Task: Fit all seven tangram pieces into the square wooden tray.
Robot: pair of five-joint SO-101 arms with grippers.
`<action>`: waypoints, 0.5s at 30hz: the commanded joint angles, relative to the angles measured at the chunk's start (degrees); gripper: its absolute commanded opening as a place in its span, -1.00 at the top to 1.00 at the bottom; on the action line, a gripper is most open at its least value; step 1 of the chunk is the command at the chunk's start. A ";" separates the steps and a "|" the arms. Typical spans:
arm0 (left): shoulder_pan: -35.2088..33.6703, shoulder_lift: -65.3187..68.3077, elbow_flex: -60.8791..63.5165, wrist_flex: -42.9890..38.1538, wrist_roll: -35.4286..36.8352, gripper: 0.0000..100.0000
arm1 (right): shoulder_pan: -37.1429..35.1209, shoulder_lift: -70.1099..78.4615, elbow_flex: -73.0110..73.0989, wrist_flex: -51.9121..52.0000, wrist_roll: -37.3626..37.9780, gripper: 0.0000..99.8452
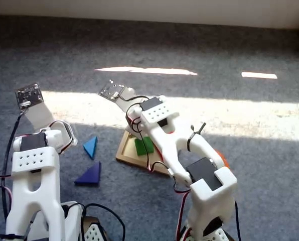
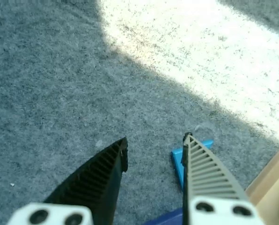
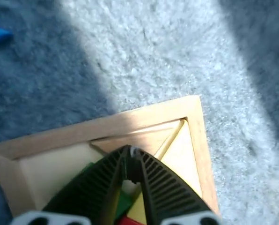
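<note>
Arms [image 1: 33,168], wooden tray [image 1: 122,151] on sun-striped grey carpet [image 1: 270,191]

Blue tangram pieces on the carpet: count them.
2: a light blue triangle left of the tray, a dark blue triangle close by it, apart. Others may be hidden.
</note>
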 commanded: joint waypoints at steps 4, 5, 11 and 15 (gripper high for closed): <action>-0.84 -1.01 -0.31 -0.88 0.44 0.60 | -0.31 -0.22 -1.01 0.31 0.62 0.98; -0.84 -1.01 -0.31 -0.88 0.44 0.60 | -0.31 -0.75 -1.01 0.92 0.62 0.98; -0.84 -1.01 -0.31 -0.97 0.44 0.60 | -0.31 -11.38 -0.57 4.53 0.26 0.98; -0.84 -1.01 -0.31 -0.97 0.44 0.60 | -0.57 -17.54 2.51 5.93 -6.42 0.98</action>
